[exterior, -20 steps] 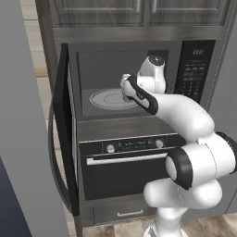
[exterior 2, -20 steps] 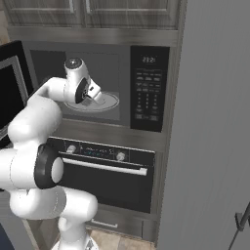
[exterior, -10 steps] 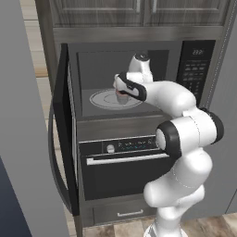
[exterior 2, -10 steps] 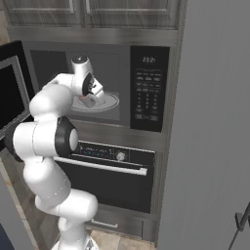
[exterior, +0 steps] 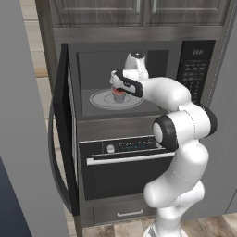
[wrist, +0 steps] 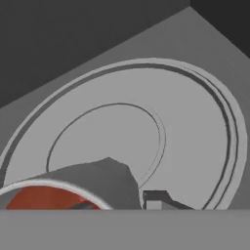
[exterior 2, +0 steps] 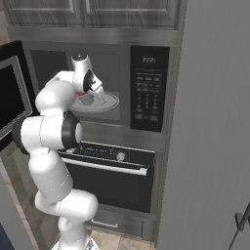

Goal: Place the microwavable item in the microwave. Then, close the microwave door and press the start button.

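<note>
The cup (exterior: pixel 119 96) is set on the turntable (exterior: pixel 99 100) inside the microwave (exterior: pixel 88 62), near the middle of the plate. The microwave door (exterior: pixel 61 125) is swung out at the cavity's left edge. The keypad panel (exterior: pixel 194 69) is placed right of the cavity. The oven (exterior: pixel 121 169) is mounted directly below, cabinets (exterior: pixel 139 11) above.

A pale cup (exterior: pixel 119 96) of reddish-brown liquid, grey turntable (exterior: pixel 102 100), black microwave door (exterior: pixel 61 120), white arm (exterior: pixel 176 139).
</note>
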Robot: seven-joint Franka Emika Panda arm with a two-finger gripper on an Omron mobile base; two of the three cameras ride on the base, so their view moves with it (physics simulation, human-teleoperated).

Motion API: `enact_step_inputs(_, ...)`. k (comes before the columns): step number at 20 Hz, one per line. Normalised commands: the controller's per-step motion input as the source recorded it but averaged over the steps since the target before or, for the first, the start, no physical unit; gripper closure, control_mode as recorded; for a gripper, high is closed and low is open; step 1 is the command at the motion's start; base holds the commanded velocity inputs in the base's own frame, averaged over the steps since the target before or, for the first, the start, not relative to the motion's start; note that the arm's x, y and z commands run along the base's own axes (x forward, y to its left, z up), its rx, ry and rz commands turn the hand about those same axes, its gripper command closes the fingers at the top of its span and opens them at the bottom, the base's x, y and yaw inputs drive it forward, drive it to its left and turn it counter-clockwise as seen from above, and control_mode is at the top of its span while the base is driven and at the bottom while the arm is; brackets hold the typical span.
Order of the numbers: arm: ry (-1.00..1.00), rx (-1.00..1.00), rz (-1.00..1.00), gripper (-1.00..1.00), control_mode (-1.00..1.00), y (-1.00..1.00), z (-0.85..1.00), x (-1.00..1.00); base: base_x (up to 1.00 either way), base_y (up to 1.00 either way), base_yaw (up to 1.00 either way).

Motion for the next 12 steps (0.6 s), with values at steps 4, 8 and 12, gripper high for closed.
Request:
enact_step_inputs(4, -0.06, 0.0, 0.0, -1.0, -1.0, 0.0, -0.31, 0.04, 0.0, 0.0, 0.0)
enact_step_inputs(8, -0.04, 0.0, 0.0, -1.0, -1.0, 0.0, -0.02, 0.43, 0.0, 0.0, 0.0)
enact_step_inputs(12, -0.08, 0.0, 0.0, -1.0, -1.0, -0.01, 0.05, 0.11, 0.0, 0.0, 0.0)
